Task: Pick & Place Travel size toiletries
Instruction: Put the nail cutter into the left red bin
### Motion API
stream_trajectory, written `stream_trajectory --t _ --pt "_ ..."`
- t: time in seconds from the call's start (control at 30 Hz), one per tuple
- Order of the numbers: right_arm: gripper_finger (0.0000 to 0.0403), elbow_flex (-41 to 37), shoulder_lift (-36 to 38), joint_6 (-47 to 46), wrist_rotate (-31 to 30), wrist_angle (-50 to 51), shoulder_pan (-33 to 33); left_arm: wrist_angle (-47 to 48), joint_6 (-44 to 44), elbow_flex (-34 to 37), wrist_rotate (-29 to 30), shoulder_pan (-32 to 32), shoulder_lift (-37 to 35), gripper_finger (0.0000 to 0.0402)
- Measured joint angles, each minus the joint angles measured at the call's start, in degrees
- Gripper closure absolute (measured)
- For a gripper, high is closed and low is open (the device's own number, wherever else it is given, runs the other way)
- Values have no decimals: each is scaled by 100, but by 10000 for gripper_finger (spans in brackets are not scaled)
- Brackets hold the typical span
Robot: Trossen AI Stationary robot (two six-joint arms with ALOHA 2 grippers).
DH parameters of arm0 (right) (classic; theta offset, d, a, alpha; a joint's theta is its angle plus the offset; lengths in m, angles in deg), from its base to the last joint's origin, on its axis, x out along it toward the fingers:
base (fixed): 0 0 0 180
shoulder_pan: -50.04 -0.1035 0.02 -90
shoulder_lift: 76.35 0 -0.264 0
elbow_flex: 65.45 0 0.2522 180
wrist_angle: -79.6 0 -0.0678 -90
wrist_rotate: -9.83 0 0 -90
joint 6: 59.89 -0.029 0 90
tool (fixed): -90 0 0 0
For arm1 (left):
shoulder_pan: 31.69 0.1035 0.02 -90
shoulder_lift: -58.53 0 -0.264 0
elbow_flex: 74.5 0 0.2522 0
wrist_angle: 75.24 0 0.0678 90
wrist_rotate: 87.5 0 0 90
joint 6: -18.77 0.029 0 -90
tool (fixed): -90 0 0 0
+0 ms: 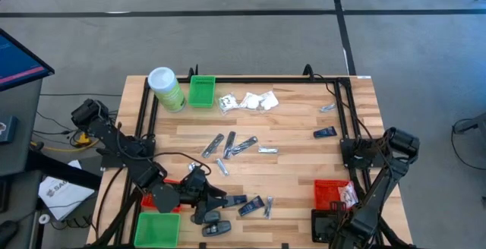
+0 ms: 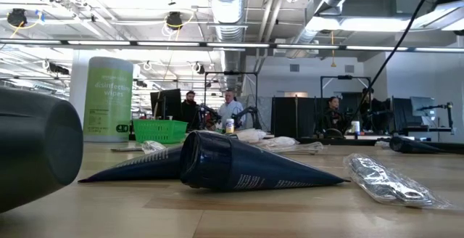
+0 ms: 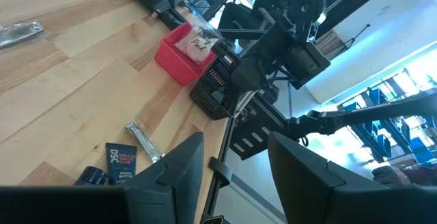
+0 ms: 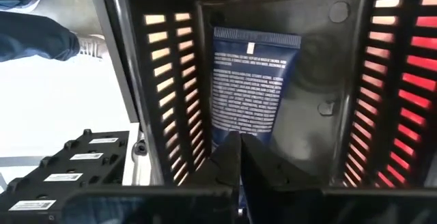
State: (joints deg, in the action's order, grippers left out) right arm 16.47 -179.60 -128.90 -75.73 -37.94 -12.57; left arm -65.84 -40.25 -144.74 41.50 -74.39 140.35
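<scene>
The toiletries lie scattered over the table: white sachets (image 1: 250, 101) near the far edge, silvery tubes (image 1: 228, 146) mid-table, and dark blue packets (image 1: 250, 203) and black oval pieces (image 1: 214, 224) near the near edge. My left gripper (image 1: 216, 198) (image 3: 235, 173) is open and hovers level over the near part of the table, a little left of the middle. A dark blue packet (image 3: 119, 159) and a silvery tube (image 3: 143, 142) lie just past its fingers. My right gripper (image 1: 332, 220) (image 4: 240, 149) is shut and points down into the black bin (image 4: 328, 80), where a dark blue tube (image 4: 254, 80) shows against the floor. My right gripper comes from above into the black bin, and its shut fingertips (image 4: 229, 152) cover the narrower end (image 4: 242, 130) of the dark blue tube. I cannot tell whether they touch or hold it. My left gripper touches nothing.
A red bin (image 1: 332, 192) holding a white sachet stands just beyond the black bin (image 1: 323, 226). Green bins sit at the far edge (image 1: 201, 91) and the near-left corner (image 1: 157, 230), and a red bin (image 1: 161, 196) is under the left arm. The tall green canister (image 1: 167, 89) stands far left.
</scene>
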Motion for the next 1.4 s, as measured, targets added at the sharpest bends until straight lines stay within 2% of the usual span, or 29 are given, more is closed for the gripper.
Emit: stream_trajectory --t 0.2,0.4,0.6,0.77,0.9,1.13,1.4 --pt "403 -177 262 34 -7 -168 65 1 2 0 0 0 0 243" --pt "403 -651 815 -403 -146 -489 81 0 4 0 0 2 0 243" --pt "403 -678 1176 -427 -214 -305 76 2 4 1 0 2 0 243" --pt "402 -680 1355 -266 -25 -424 98 2 4 2 0 2 0 243" --pt "387 -678 1531 -258 20 -524 180 2 14 1 0 2 0 243" --pt "348 -678 1973 -211 -17 -38 535 2 26 0 0 2 0 243" --pt "339 -678 2670 436 -427 864 1203 2 24 2 20 2 0 243"
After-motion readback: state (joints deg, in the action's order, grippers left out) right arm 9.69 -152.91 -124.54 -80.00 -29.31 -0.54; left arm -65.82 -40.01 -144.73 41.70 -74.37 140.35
